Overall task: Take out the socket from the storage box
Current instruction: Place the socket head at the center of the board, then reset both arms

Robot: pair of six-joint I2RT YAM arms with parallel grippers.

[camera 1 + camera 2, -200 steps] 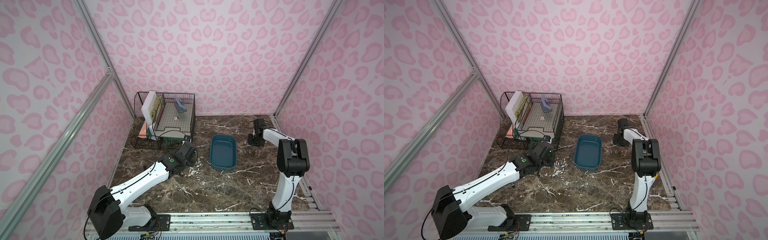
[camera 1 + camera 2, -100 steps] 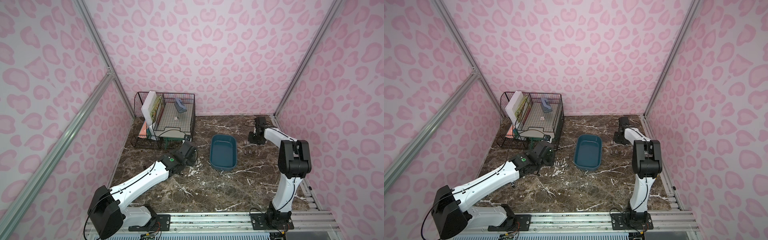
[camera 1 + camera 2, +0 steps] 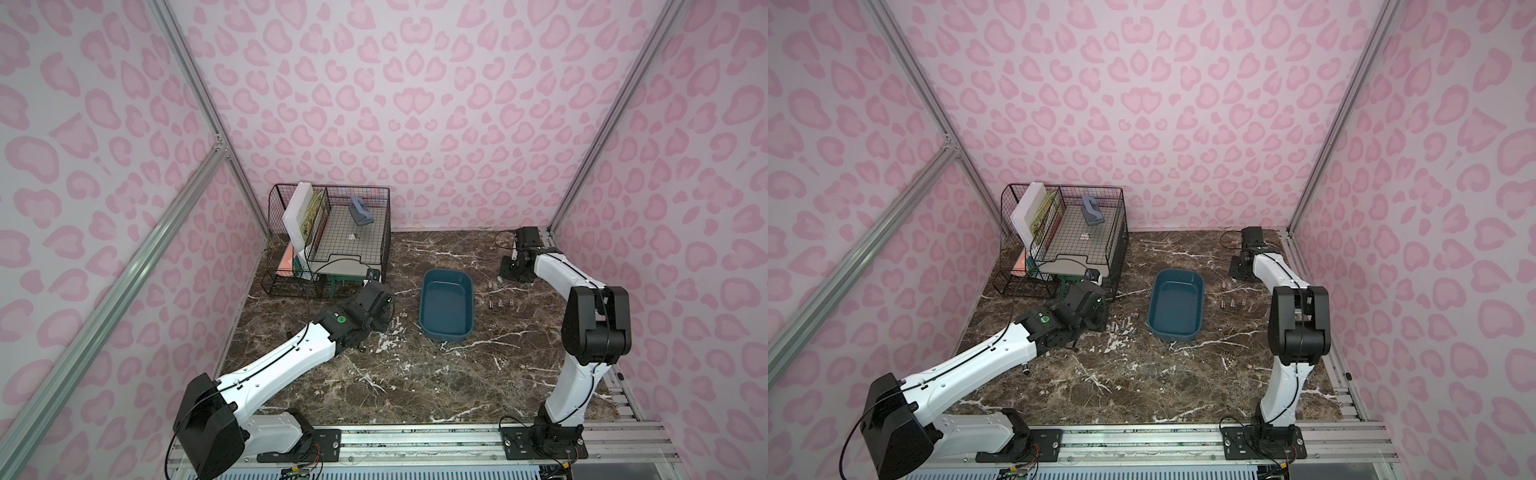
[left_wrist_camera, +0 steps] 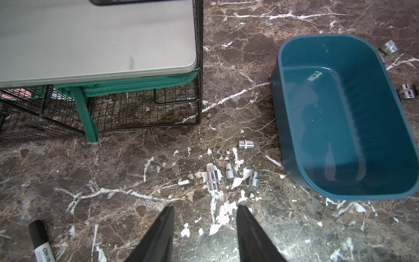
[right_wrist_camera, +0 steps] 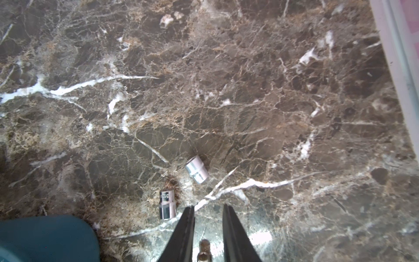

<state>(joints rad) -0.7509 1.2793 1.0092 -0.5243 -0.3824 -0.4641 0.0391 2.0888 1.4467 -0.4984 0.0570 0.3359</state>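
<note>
Several chrome sockets (image 4: 213, 180) lie outside the empty storage box (image 4: 290, 108): small, hard, probably slick, apt to roll; pinch across the barrel. Left gripper (image 4: 205, 207) gapes empty, right gripper (image 5: 209, 206) barely parted.

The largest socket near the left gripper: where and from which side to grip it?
Probably across the round barrel of the largest socket, from straight above: it lies on its side on the table, its axis pointing toward the left gripper.

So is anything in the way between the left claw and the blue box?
Nothing big. A few little sockets lie on the table between the left claw and the storage box. The box has no lid and looks empty.
</note>
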